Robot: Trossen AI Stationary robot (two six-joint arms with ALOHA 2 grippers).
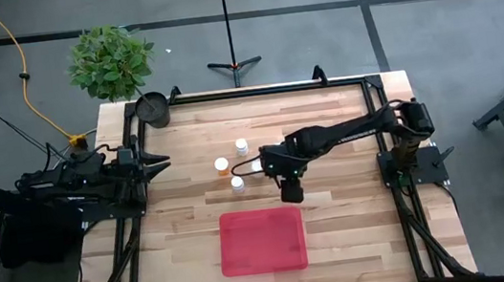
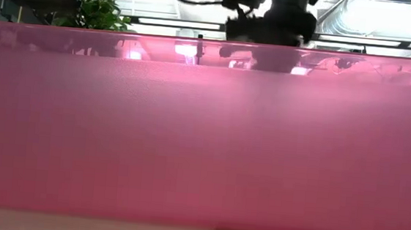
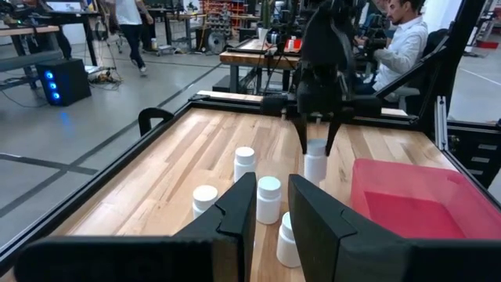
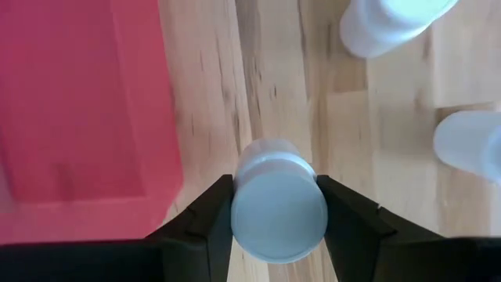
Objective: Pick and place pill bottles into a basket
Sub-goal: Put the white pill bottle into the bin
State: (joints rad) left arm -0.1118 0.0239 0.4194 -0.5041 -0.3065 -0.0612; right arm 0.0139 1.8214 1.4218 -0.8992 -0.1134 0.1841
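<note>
My right gripper (image 1: pixel 291 192) hangs just beyond the far edge of the red tray (image 1: pixel 262 241), shut on a white-capped pill bottle (image 4: pixel 279 219). That bottle also shows in the left wrist view (image 3: pixel 315 164). Several more bottles stand upright on their bases on the wood near the table's middle: one (image 1: pixel 242 146), one with an orange body (image 1: pixel 222 166) and one (image 1: pixel 237 183). My left gripper (image 1: pixel 154 163) waits open at the table's left edge, pointing at them. The tray holds no bottles. In the low view its pink wall (image 2: pixel 204 129) fills the picture. My right gripper pinches the bottle's upper end, at its white cap (image 4: pixel 235 205), between its two fingers (image 3: pixel 305 141). The fingers come from above, pointing down. The bottle is upright below them. I cannot tell whether its base is clear of the table.
A dark round pot (image 1: pixel 153 108) stands at the table's far left corner, with a green plant (image 1: pixel 110 60) behind it. A black frame (image 1: pixel 246 92) runs round the table. Bare wood lies on both sides of the tray. A person (image 3: pixel 403 47) sits beyond the table's right side.
</note>
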